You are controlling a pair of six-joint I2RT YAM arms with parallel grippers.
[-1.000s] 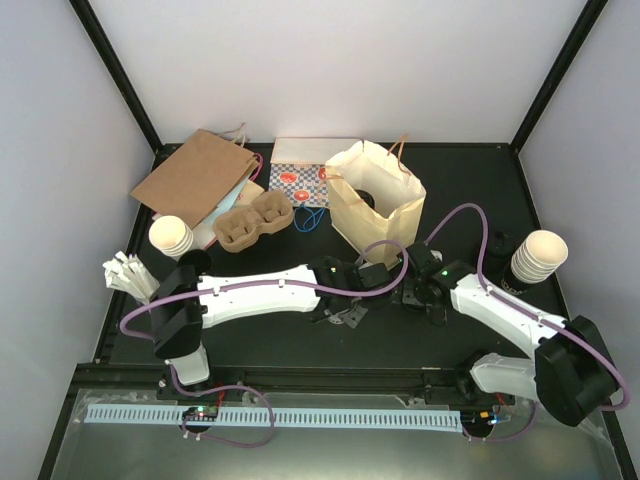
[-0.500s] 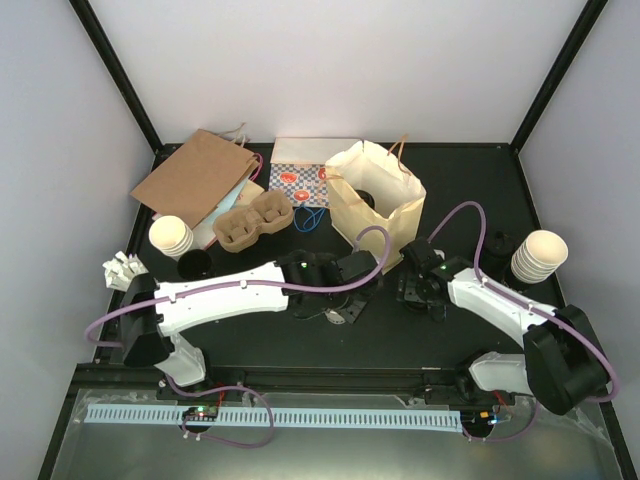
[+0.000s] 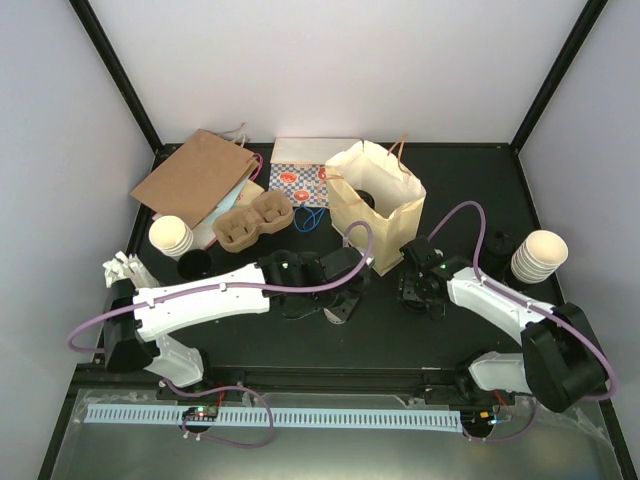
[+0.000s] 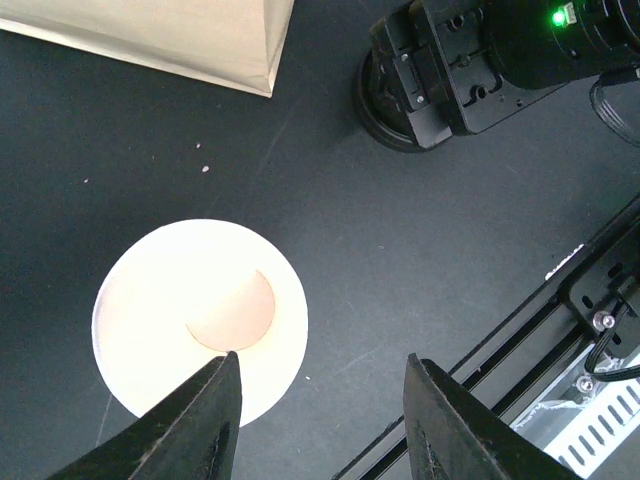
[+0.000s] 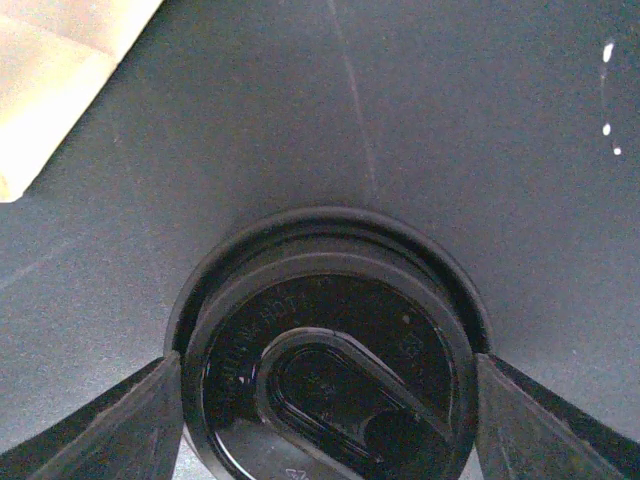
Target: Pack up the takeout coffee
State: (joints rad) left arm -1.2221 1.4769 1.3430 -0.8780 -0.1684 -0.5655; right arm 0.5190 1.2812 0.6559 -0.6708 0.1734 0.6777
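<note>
Black bench point(image 3: 450, 170) carries a tall cream paper bag point(image 3: 375, 200), standing open. In front of the bag, to its left, the left hand point(image 4: 322, 360) hangs with its fingers partly open above a small cream-white paper cup point(image 4: 180, 300). The cup stands upright and open-topped on the bench near the bag's front corner, and one fingertip overlaps its rim in the wrist view. In front of the bag, to its right, the right hand point(image 5: 327, 365) presses against both sides of a round black plastic lid point(image 5: 330, 300) sitting low on the bench, apart from the cup.
</note>
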